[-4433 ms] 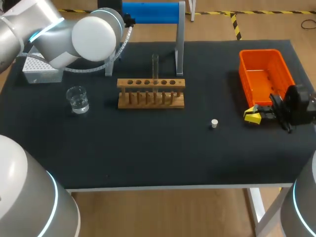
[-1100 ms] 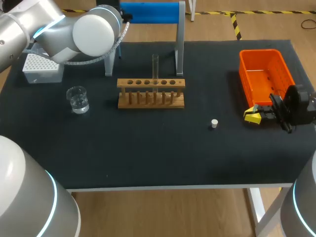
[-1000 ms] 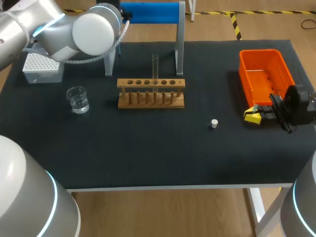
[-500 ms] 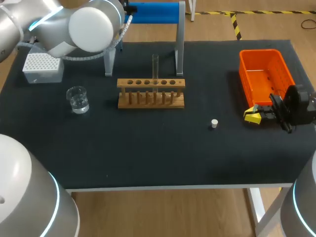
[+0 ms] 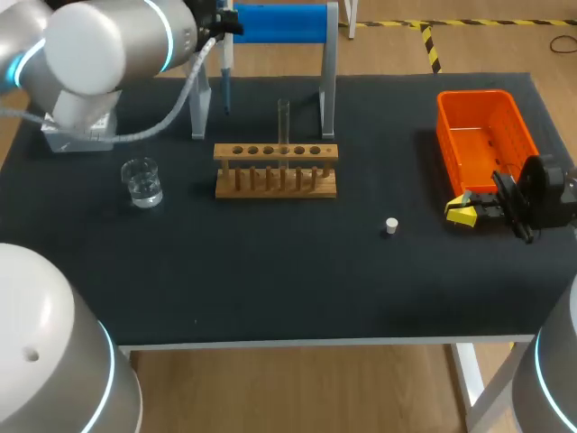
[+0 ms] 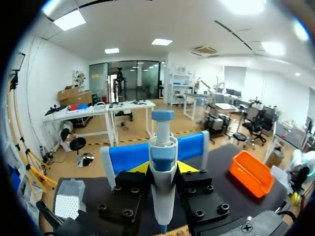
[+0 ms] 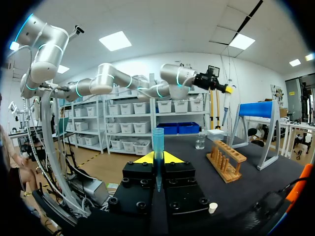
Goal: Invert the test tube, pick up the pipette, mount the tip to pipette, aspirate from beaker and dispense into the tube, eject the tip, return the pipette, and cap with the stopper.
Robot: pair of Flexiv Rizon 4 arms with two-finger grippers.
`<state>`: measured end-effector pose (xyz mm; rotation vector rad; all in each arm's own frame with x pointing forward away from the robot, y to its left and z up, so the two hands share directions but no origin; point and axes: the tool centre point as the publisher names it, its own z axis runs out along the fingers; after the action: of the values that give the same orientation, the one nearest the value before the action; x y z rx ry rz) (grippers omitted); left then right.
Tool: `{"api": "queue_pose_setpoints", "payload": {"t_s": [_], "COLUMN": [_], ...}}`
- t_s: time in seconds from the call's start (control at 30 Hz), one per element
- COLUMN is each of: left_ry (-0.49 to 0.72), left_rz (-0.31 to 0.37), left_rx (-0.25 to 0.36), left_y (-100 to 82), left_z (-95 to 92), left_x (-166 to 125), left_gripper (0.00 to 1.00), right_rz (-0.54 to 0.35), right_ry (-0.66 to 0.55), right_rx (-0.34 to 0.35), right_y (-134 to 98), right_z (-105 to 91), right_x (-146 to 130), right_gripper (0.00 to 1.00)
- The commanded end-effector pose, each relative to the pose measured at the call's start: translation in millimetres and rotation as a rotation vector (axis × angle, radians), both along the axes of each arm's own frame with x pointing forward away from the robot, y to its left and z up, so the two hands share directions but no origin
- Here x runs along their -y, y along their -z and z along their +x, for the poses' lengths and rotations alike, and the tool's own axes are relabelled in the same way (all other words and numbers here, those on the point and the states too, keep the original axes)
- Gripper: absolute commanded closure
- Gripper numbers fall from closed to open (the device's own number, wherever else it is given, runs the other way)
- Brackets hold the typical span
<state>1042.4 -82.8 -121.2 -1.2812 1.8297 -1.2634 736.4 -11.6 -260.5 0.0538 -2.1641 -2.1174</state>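
Head view: pipette (image 5: 225,72) hung under left arm (image 5: 99,45) (narrow end down); test tube (image 5: 283,122) stood upright in rack (image 5: 276,169).
Left wrist view: left gripper (image 6: 163,169) was clamped on the pipette.
Right wrist view: right gripper (image 7: 157,160) pinched a blue tip (image 7: 157,142); stopper (image 7: 212,207) lay nearby.

A black table (image 5: 297,280) carries an orange bin (image 5: 473,93) near its right edge — open side up. A wooden rack (image 5: 275,183) stands toward the back edge, a blue-barred stand (image 5: 275,23) just behind it.

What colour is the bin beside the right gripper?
Bright orange. The bin shows best in the head view, beside the right gripper.
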Motion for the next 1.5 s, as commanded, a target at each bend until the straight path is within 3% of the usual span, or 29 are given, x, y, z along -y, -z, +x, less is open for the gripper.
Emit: {"api": "queue_pose_setpoints", "payload": {"t_s": [0.03,0.37,0.47,0.5,1.07,1.27,1.5], "left_ry": [0.117,0.313,0.43,0.523,0.523,0.656,0.782], "left_rz": [-0.058,-0.125,-0.138,-0.157,-0.157,-0.144,-0.134], "left_rx": [-0.031,-0.1,-0.122,-0.112,-0.112,-0.019,0.125], "left_y": [-14.5,-28.2,-30.3,-31.8,-31.8,-53.0,-72.5], "left_z": [-53.0,-125.9,-145.6,-157.1,-157.1,-183.8,-228.9], "left_x": [-12,15,26,32,32,44,63], "left_gripper": [1.0,1.0,1.0,1.0,1.0,1.0,1.0], "right_rz": [-0.002,-0.002,-0.002,-0.002,-0.002,-0.002,-0.002], "right_ry": [0.0,0.0,0.0,0.0,0.0,0.0,0.0], "right_rx": [0.001,0.001,0.001,0.001,0.001,0.001,0.001], "right_y": [0,0,0,0,0,0,0], "right_z": [-0.7,-0.7,-0.7,-0.7,-0.7,-0.7,-0.7], "right_x": [1,1,1,1,1,1,1], "right_gripper": [1.0,1.0,1.0,1.0,1.0,1.0,1.0]}}
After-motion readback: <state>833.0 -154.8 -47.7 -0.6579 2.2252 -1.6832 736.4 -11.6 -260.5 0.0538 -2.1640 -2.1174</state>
